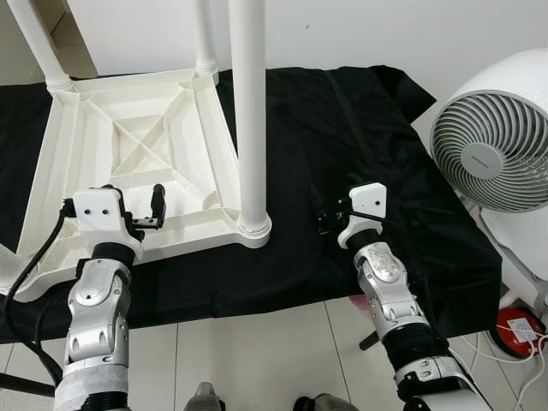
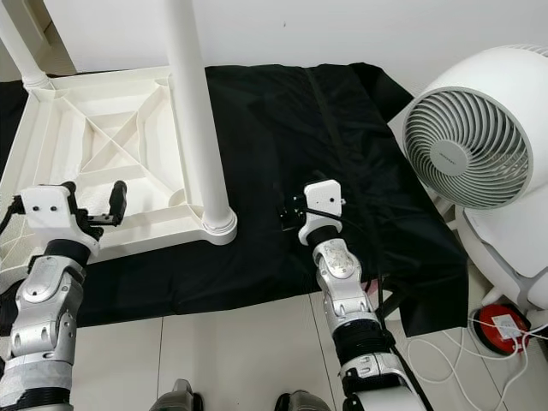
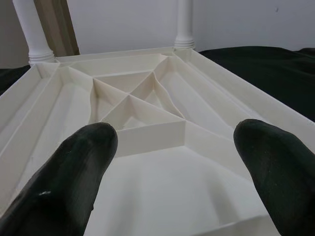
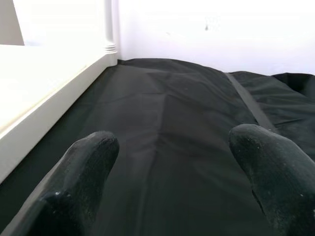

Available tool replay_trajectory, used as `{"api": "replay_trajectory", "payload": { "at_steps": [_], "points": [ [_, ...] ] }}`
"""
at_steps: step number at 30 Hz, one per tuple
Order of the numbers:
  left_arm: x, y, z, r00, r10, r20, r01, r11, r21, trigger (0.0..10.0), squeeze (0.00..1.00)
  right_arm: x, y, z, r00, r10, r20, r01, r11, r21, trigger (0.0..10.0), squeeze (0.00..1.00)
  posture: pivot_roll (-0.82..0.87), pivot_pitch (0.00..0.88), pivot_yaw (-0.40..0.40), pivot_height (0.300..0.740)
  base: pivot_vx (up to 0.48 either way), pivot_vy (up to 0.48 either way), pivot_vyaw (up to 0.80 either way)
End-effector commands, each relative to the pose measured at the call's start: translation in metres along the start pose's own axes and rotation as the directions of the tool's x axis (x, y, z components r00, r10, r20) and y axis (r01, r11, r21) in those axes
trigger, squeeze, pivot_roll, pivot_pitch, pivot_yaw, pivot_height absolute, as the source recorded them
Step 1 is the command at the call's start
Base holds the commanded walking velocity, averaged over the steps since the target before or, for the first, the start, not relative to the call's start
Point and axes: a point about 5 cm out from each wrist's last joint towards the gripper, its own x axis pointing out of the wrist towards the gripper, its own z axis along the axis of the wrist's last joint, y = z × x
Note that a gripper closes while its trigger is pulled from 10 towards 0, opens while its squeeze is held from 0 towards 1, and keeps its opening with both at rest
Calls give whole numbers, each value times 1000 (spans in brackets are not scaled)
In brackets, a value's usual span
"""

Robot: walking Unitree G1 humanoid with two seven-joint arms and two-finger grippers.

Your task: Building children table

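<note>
The white plastic children's table [image 1: 141, 141] lies upside down on a black cloth [image 1: 342, 128], its ribbed underside up. One white leg [image 1: 248, 111] stands in the near right corner, and two more legs [image 1: 204, 34] rise from the far corners. My left gripper [image 3: 177, 147] is open just above the table's near edge, its fingers [image 1: 158, 204] spread over the near left part of the underside with nothing between them. To the right of the table my right gripper [image 4: 172, 147] hangs open and empty, low over the bare cloth.
A white round fan [image 1: 497, 137] stands close at the right, beside the cloth-covered surface. A red disc with white cables [image 1: 518, 330] lies on the tiled floor below it. The cloth's front edge [image 1: 257, 300] hangs beneath my forearms.
</note>
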Motion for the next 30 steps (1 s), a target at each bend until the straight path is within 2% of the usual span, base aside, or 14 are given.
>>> {"api": "replay_trajectory", "payload": {
  "at_steps": [1, 13, 15, 27, 30],
  "points": [
    [-3, 4, -6, 996, 94, -15, -93, 996, 4, 10000, 0, -5, -5, -2, 1000, -13, 2, 13, 1000, -1, 10000, 0, -22, 79, -13, 740, 0, -480, 0],
    [-3, 5, -6, 994, 105, -8, -105, 994, 8, 10000, 0, -6, -5, -3, 1000, 10, -1, -10, 1000, -17, 10000, 0, -15, 57, -25, 740, 0, -441, 0],
    [-3, 6, -8, 993, 117, -21, -117, 993, 7, 10000, 0, -6, -5, -4, 1000, 15, -5, -15, 1000, -26, 10000, 0, -15, 57, -25, 740, 0, 0, 0],
    [-3, 6, -10, 992, 120, -31, -120, 992, 30, 10000, 0, -7, -4, -6, 999, 33, -20, -33, 999, -27, 10000, 0, -17, 67, -31, 740, 0, 0, 789],
    [-3, -2, -12, 996, 72, -45, -71, 997, 34, 10000, 0, -6, -2, -5, 998, 64, -20, -64, 998, -19, 10000, 0, -27, 84, -47, 740, 0, 0, 0]
  ]
}}
